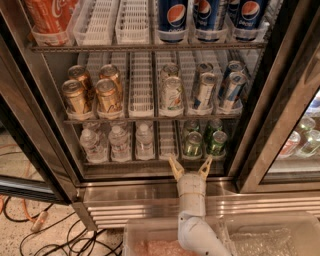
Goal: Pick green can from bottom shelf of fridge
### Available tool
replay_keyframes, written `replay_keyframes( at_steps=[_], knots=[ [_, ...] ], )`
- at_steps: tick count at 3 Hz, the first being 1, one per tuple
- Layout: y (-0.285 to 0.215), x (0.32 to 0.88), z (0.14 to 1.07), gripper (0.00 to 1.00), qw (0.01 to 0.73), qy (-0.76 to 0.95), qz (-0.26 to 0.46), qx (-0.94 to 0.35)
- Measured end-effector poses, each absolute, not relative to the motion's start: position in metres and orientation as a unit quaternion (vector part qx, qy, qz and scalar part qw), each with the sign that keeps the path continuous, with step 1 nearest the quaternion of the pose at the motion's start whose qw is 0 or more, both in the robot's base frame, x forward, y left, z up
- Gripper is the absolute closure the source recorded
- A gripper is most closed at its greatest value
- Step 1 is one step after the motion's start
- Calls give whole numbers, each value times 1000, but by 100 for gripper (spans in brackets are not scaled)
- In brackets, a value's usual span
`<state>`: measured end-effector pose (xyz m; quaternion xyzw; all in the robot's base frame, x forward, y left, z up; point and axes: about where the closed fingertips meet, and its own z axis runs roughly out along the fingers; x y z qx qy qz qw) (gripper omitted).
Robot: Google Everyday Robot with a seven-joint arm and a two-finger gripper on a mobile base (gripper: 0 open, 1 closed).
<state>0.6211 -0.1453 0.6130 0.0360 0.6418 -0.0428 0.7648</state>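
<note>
Your gripper (190,166) sits low in the middle of the camera view, just in front of the fridge's (46,116) lower sill. Its two yellowish fingers (174,167) are spread apart in a V with nothing between them. The white wrist rises from the bottom edge, over a clear plastic bin (260,239).

Directly above the fingertips you have the metal front edge of the bottom shelf (127,162). The green can (193,144) stands upright at the front of its white slotted lane, just behind that edge and apart from the fingers. A second green can (217,142) stands in the next lane to its right, and more green tops show behind both. One bare lane tray (168,141) lies to the left, then three water bottles (120,143).

Middle rack: gold cans (108,95) at left, an unfilled white tray (141,86), a whitish can (171,93), and blue-and-silver cans (230,91) at right. Top rack: a red cola can (50,15), two white trays and blue Pepsi cans (172,15).

Surroundings: the stainless frame and dark door edges flank the opening. A neighbouring glass door (300,140) at right shows more cans inside. At lower left you see speckled floor (20,150) with black and orange cables (45,234) lying across it.
</note>
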Motion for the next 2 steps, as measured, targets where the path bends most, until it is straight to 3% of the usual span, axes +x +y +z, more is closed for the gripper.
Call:
replay_keyframes(
  at_steps=[1,2],
  knots=[
    [-145,627,614,31,769,636,-45,41],
    [-148,632,615,35,773,630,-49,46]
  ],
)
